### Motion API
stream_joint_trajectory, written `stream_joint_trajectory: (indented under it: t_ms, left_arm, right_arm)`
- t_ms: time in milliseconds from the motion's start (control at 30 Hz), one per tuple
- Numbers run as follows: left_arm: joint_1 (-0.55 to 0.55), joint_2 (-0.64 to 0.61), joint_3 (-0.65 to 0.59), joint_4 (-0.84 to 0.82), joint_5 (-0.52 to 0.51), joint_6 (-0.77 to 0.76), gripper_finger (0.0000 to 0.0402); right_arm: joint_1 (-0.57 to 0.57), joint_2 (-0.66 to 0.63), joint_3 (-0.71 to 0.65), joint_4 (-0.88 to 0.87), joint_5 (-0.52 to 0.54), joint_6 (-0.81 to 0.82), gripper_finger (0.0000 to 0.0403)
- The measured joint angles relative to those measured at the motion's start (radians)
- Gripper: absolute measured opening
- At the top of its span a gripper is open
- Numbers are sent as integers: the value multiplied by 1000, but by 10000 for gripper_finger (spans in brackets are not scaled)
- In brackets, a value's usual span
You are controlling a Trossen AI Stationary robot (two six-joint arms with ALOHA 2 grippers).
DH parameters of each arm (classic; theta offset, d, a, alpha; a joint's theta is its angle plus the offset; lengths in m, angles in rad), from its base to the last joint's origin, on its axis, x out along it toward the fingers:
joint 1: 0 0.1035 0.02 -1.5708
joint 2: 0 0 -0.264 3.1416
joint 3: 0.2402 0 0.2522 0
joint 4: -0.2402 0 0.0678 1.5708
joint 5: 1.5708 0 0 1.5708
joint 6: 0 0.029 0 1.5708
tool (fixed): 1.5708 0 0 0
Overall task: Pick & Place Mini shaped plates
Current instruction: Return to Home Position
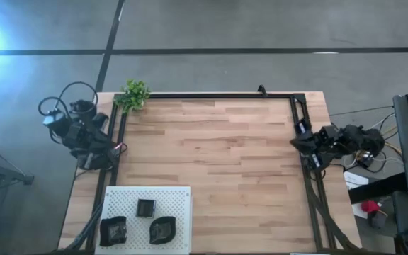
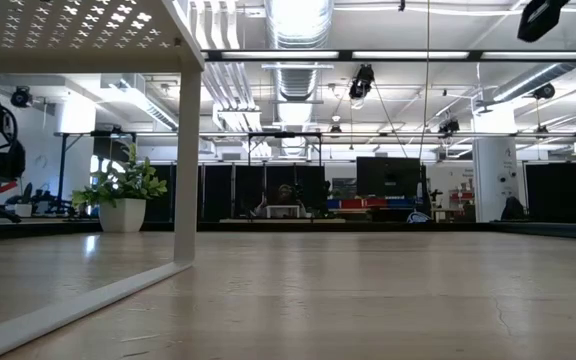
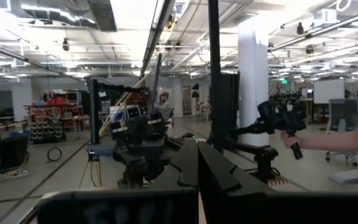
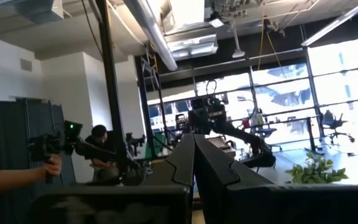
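Note:
Three mini shaped plates, dark and small, lie on a white perforated board (image 1: 172,195) at the table's near left: a wavy one (image 1: 112,231), a square one (image 1: 146,207) and a rounded one (image 1: 163,230). My left gripper (image 3: 197,155) is folded back at the table's left edge, shut and holding nothing. My right gripper (image 4: 194,152) is folded back at the right edge, also shut and holding nothing. Both point slightly upward into the room, far from the plates.
A small green plant (image 1: 133,95) stands at the table's far left corner. A black frame (image 1: 211,95) runs along the far and side edges. The wooden tabletop (image 1: 211,156) between the arms is bare. A person's arm (image 3: 347,138) holds a device beyond the table.

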Motion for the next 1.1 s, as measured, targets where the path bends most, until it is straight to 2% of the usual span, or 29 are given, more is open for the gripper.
stream_joint_trajectory:
  t_ms: [200, 367, 933, 1100]
  left_arm:
    - [0, 0, -148, 165, -43, 22, 0]
    - [0, 0, -263, 279, -79, 29, 0]
    - [4, 0, -505, 526, -142, 41, 0]
    - [8, 0, -509, 524, -182, 85, 0]
  right_arm:
    - [0, 0, -160, 215, 0, 0, 8]
    - [0, 0, -249, 317, 0, 8, 8]
    - [0, 2, -268, 257, 0, -76, 8]
    - [0, 2, -267, 257, 0, -99, 8]
